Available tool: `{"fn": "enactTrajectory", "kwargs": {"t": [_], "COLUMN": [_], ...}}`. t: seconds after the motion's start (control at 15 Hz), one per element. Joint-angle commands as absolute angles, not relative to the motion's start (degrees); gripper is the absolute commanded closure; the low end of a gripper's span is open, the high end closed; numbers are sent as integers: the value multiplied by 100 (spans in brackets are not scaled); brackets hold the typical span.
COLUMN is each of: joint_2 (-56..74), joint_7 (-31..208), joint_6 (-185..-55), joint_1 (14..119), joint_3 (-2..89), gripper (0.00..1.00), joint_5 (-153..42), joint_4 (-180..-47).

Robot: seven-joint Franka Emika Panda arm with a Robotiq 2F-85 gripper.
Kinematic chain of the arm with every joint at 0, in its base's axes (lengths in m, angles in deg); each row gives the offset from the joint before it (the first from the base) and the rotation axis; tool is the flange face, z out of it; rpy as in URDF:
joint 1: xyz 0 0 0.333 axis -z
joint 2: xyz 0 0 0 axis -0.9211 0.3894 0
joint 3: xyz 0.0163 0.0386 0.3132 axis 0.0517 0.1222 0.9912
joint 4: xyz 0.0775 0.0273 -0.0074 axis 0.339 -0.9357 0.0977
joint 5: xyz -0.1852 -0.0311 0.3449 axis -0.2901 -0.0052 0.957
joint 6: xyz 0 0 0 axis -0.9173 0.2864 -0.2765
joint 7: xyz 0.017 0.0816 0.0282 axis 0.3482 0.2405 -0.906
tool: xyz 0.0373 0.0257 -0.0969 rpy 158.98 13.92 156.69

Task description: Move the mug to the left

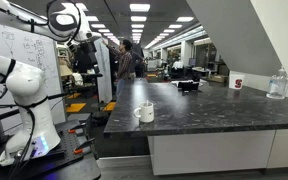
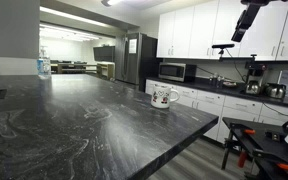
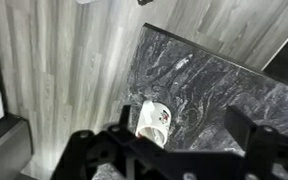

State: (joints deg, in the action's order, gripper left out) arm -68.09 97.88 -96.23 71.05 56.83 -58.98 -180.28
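Observation:
The mug (image 1: 144, 111) is small, white and upright near the front corner of the dark marbled counter (image 1: 214, 105). It shows in both exterior views (image 2: 164, 96), handle to the side. In the wrist view the mug (image 3: 152, 122) lies far below, beside one finger, with a small print on its side. My gripper (image 3: 182, 128) is open and empty, high above the counter's corner. It hangs at the top edge of an exterior view (image 2: 242, 28).
A white cup with a red mark (image 1: 237, 82) and a clear plastic jug (image 1: 277, 84) stand at the counter's far end. The counter edge drops to a wood floor (image 3: 74, 70). A microwave (image 2: 172, 71) and coffee machines (image 2: 252, 78) stand on a back counter.

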Motion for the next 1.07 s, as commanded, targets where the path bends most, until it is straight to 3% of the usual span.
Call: {"fn": "enactTrajectory", "kwargs": {"t": [0.0, 0.47, 1.0], "joint_2": [-6796, -6796, -5550], "joint_7": [9827, 9827, 8600], "joint_6": [-9603, -9603, -11041], "joint_1": [7052, 7052, 7008], "joint_3": [5642, 5642, 4483], "gripper": [0, 0, 0], "joint_5": [-5941, -5941, -5833], "joint_4": [-18012, -18012, -17769]}}
